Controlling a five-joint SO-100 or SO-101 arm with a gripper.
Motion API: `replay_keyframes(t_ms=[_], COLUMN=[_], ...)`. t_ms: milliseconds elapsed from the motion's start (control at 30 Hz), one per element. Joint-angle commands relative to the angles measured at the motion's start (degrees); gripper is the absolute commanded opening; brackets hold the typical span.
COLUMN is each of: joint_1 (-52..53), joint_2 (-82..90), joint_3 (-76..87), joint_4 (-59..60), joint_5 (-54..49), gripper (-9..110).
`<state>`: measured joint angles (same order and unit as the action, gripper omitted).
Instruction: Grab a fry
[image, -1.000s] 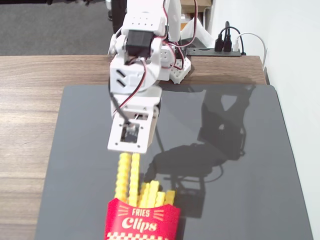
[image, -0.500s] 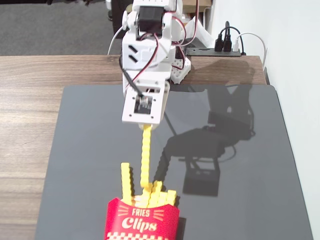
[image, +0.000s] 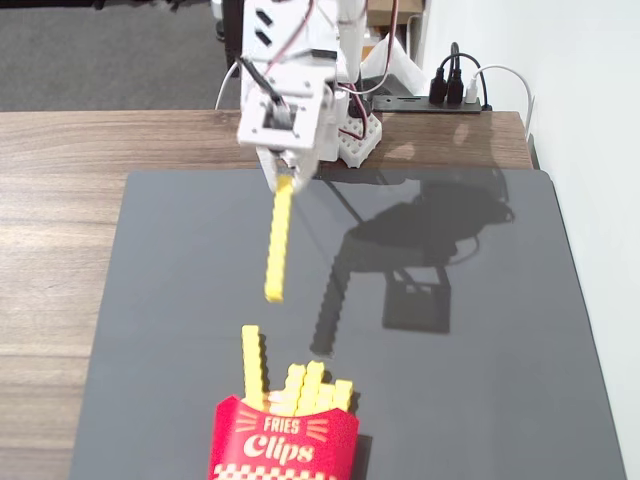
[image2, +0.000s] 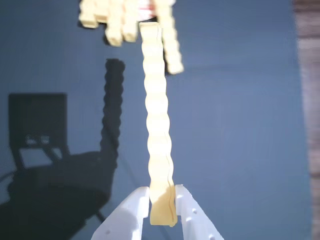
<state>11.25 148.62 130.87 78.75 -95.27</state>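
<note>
My white gripper (image: 284, 180) is shut on the top end of a yellow crinkle-cut fry (image: 278, 242) and holds it hanging in the air above the dark mat. In the wrist view the fry (image2: 157, 115) runs up from between my two white fingertips; the gripper (image2: 161, 192) clamps its near end. The red "FRIES Clips" carton (image: 284, 444) lies at the mat's near edge with several more fries (image: 300, 385) sticking out; one longer fry (image: 252, 365) lies at its left. The carton's fries also show at the top of the wrist view (image2: 117, 20).
The dark grey mat (image: 470, 360) covers most of the wooden table (image: 60, 200). The arm's base (image: 355, 140) and a power strip with plugs (image: 440, 95) sit at the far edge. The arm's shadow (image: 420, 250) falls on the mat's middle right.
</note>
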Motion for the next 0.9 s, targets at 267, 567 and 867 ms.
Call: replay_keyframes(t_ms=[267,567,867], joint_1=[-0.4,-0.7,-0.6], joint_2=[2.1,-1.1,-1.9], joint_3=[-14.2,-16.8,-16.3], joint_4=[7.9,7.7,6.7], joint_5=[-3.3,-4.0,-4.5], gripper=[1,1,1])
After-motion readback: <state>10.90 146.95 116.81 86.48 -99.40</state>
